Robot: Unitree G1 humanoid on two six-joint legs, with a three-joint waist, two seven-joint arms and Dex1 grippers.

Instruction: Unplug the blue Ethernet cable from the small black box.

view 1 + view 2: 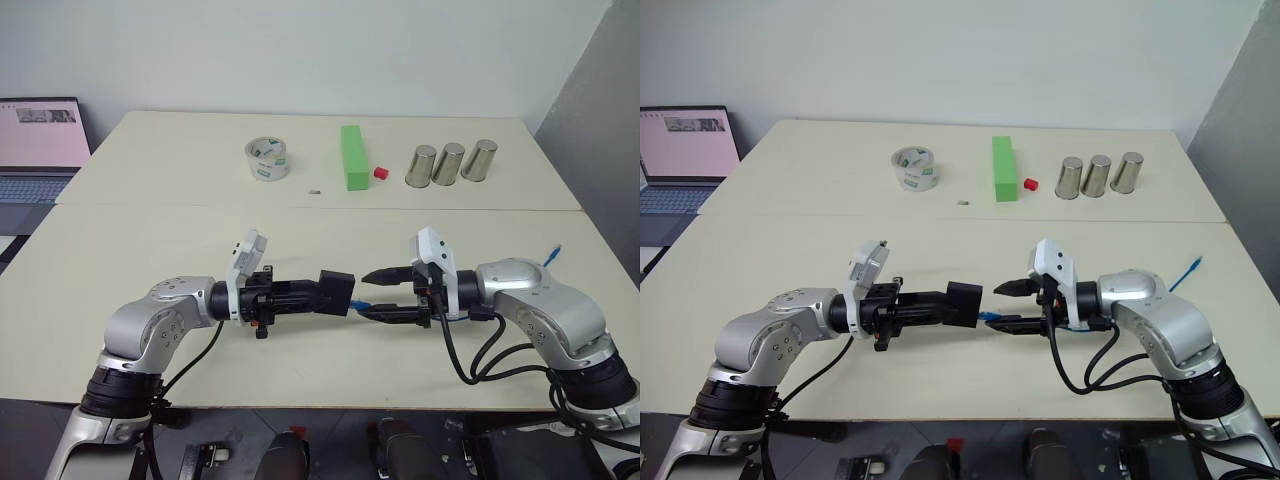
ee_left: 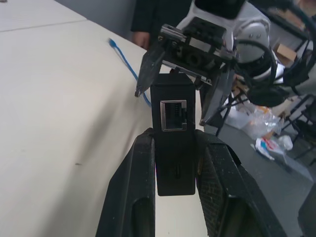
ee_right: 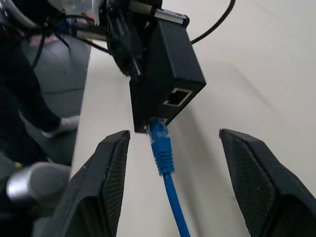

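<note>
Black fingers of the left gripper (image 2: 175, 163) clench the small black box (image 1: 336, 291), held level over the near table (image 1: 150, 240), its open port facing right. Facing it, the right gripper (image 3: 170, 173) stands released, jaws wide on either side of the blue Ethernet cable (image 3: 165, 163), whose plug sits at the box's lower edge. Far off lie a tape roll (image 1: 267, 159) with unreadable green print, a green block (image 1: 353, 156) and three metal cups (image 1: 451, 163)

The small black box (image 1: 337, 291) sits above the desk (image 1: 120, 250) near its front edge. Left of the box: left gripper (image 1: 318, 294). Right: right gripper (image 1: 372, 294). Behind: tape roll (image 1: 267, 159), block lying flat, three cups (image 1: 452, 163). The blue Ethernet cable (image 3: 165, 163) extends rightward from the box.
</note>
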